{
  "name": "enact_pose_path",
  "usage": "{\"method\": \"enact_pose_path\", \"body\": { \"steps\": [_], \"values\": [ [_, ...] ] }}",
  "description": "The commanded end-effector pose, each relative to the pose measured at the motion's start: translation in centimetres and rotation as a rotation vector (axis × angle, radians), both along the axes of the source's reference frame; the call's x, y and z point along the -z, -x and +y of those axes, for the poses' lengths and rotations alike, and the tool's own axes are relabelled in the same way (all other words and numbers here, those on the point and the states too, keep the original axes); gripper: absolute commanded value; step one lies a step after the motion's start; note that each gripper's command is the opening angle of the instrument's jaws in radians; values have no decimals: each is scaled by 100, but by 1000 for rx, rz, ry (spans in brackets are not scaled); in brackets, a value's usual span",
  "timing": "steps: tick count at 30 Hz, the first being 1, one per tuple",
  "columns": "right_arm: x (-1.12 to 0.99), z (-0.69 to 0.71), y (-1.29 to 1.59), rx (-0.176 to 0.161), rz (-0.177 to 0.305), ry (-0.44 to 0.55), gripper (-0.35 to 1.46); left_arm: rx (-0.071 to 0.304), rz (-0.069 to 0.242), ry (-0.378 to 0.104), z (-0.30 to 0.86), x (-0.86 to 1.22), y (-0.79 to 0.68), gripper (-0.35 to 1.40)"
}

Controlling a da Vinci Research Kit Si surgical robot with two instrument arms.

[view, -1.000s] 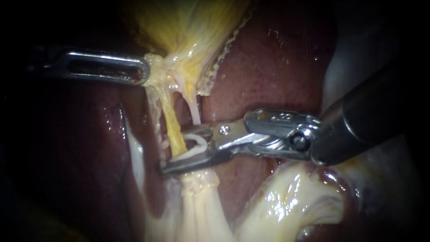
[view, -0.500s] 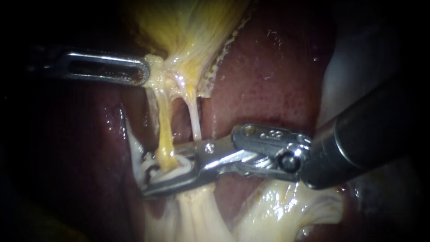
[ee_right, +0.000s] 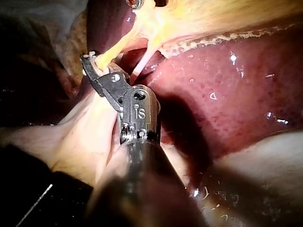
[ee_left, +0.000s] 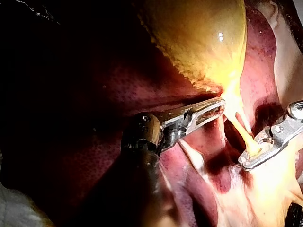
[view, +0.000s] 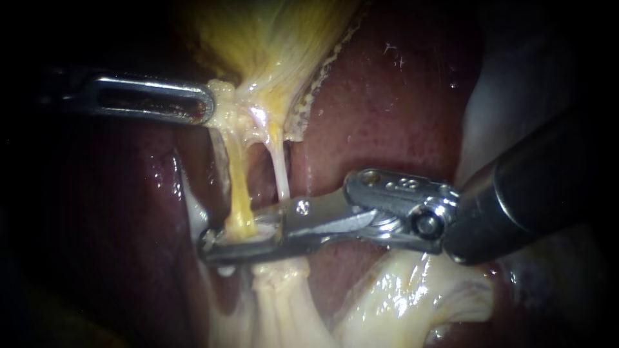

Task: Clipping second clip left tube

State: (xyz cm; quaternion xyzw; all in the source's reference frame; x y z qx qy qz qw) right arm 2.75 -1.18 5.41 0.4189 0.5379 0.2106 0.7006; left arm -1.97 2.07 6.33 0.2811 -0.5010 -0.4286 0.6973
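Closed since the earlier frame: right instrument [view: 211,241] jaws, now pinching the yellow left tube [view: 238,187] at its near end, clip [view: 255,229] between them. Left instrument [view: 207,103] jaws pinching gallbladder [view: 271,38] tissue at far left, tube taut. Judged soft, slick, easily torn; best held squarely across, never dragged sideways.

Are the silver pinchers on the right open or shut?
Shut on the thin yellow tube: both jaws of the right instrument press it from two sides, with no gap between.
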Motion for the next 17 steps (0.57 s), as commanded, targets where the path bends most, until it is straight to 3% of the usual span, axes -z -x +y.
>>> {"method": "enact_pose_path", "body": {
  "steps": [1,17],
  "values": [
    [0,-1,-1,1,-9,-25,-35,0,0,0,0,0,0,-35],
    [-10,0,3,-2,-28,-72,-35,2,2,1,0,0,0,-35]
  ]
}}
